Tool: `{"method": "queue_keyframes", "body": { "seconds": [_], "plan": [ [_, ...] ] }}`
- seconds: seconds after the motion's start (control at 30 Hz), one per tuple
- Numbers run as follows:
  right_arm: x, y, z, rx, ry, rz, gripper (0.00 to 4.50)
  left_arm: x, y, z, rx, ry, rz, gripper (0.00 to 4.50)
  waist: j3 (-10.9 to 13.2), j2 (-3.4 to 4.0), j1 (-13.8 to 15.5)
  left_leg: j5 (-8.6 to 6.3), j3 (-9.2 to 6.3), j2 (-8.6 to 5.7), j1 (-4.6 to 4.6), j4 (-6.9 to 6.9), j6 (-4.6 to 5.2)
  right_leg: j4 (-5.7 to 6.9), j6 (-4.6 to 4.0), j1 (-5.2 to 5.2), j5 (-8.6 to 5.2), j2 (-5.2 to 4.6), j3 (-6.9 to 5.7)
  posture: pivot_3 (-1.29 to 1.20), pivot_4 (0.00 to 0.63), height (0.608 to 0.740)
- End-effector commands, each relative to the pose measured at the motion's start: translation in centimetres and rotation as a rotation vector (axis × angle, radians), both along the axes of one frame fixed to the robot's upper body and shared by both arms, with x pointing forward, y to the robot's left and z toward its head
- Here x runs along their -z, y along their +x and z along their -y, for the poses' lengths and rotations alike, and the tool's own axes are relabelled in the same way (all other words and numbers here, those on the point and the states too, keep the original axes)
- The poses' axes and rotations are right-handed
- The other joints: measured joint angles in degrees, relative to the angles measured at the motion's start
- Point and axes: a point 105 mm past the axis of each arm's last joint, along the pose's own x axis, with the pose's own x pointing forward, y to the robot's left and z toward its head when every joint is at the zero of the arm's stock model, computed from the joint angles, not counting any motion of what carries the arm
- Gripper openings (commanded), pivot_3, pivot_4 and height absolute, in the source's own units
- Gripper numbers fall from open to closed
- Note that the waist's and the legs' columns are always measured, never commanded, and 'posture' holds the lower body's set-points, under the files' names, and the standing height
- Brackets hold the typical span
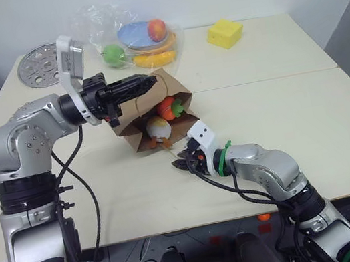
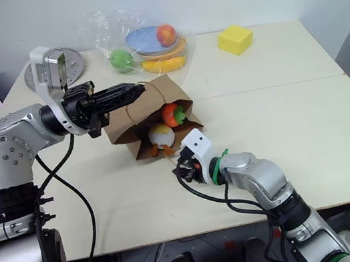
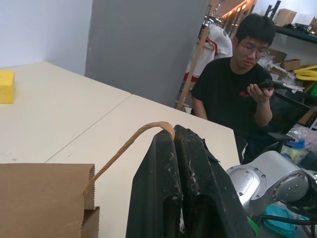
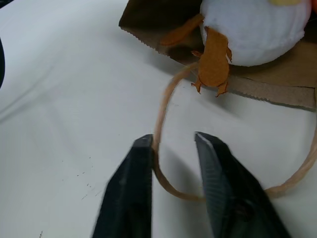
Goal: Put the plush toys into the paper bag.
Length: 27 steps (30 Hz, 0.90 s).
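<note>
- Plain brown kraft paper bag (image 1: pixel 139 127) on its side on the cream table (image 1: pixel 309 121), mouth toward the robot; light and thin-walled, likely to crumple or slide if pushed.
- Upper twisted paper loop handle (image 3: pixel 130 144) pinched between closed fingers of left gripper (image 1: pixel 149 80), holding the mouth up; stiff cord, the soundest place to hold.
- White-and-yellow egg-like plush chick with orange feet (image 1: pixel 158 128) at the bag's mouth, feet at the lip; soft, light, may roll out if the bag tips.
- Orange carrot-like plush with green tuft (image 1: pixel 168 108) deeper inside, just behind the chick.
- Right gripper (image 4: pixel 173 148) low over the table, fingers (image 4: pixel 131 178) part-open astride the lower loop handle (image 4: pixel 161 114), not yet clamped on it.
</note>
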Motion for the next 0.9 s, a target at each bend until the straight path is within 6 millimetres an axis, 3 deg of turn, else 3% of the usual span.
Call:
{"method": "queue_keyframes", "body": {
  "seconds": [0.03, 0.13, 0.2, 0.27, 0.43, 0.63, 0.77, 0.9],
  "plan": [
    [-2.0, 0.4, 1.0, 0.008, 0.041, 0.094, 0.06, -1.4, -0.7, -0.3, 0.001, -0.01, 0.06, 0.0, 0.0, 0.0, 0.1, 0.0, 0.0, 0.0, 0.0, 0.0, 0.0, 0.0, 0.0, 0.0, 0.0, 0.0, 0.0, 0.0, 0.15, 0.74],
    [-4.3, 0.4, 2.7, 0.024, 0.111, 0.166, 0.06, -1.8, -0.5, -0.6, -0.02, -0.026, 0.073, 0.0, 0.0, 0.0, 0.4, 0.0, 0.0, 0.0, 0.0, 0.0, 0.0, 0.0, 0.0, 0.0, 0.0, 0.0, -0.01, 0.0, 0.15, 0.74],
    [-7.8, 0.2, 4.1, 0.068, 0.246, 0.233, 0.06, -4.2, 0.8, -1.9, -0.095, -0.172, 0.068, 0.0, 0.0, -0.01, 0.7, 0.0, -0.01, 0.0, 0.0, 0.0, 0.0, 0.01, 0.0, 0.0, 0.0, 0.0, -0.02, 0.0, 0.15, 0.74],
    [-10.3, -0.8, 5.0, 0.019, 0.24, 0.355, 0.06, -5.6, 1.5, -2.7, -0.121, -0.252, 0.052, 0.0, 0.0, -0.02, 0.7, 0.0, -0.04, 0.0, -0.02, 0.03, 0.0, 0.03, 0.0, -0.01, 0.0, 0.01, -0.05, 0.0, 0.15, 0.74],
    [-15.3, -1.5, 5.2, -0.019, 0.289, 0.419, 0.06, -5.6, 2.1, -2.5, -0.119, -0.2, 0.084, 0.0, 0.0, 0.0, 0.4, 0.0, 0.0, 0.0, 0.0, 0.05, 0.0, 0.02, 0.01, 0.02, 0.01, 0.0, -0.02, 0.0, 0.15, 0.74],
    [-16.7, -1.7, 4.7, -0.048, 0.286, 0.439, 0.06, -5.7, 3.3, -2.8, -0.16, -0.224, 0.082, 0.0, 0.0, -0.01, 0.6, 0.0, -0.05, 0.0, -0.05, 0.02, 0.0, -0.01, 0.01, 0.0, 0.01, 0.0, -0.06, 0.0, 0.15, 0.74],
    [-16.2, -1.1, 2.7, -0.062, 0.305, 0.411, 0.06, -2.1, 3.5, -2.5, -0.166, -0.136, 0.028, 0.0, 0.0, 0.0, 0.6, 0.0, -0.05, 0.0, -0.03, -0.02, 0.0, 0.03, 0.0, -0.01, 0.01, 0.0, -0.06, 0.0, 0.15, 0.74],
    [-15.5, -0.5, 2.4, -0.062, 0.276, 0.411, 0.06, -0.5, 3.3, -2.7, -0.18, -0.072, 0.015, 0.0, 0.0, 0.0, 0.5, 0.0, -0.04, 0.01, -0.05, -0.02, 0.0, 0.04, 0.0, -0.04, 0.02, 0.0, -0.05, 0.0, 0.15, 0.74]
  ]
}}
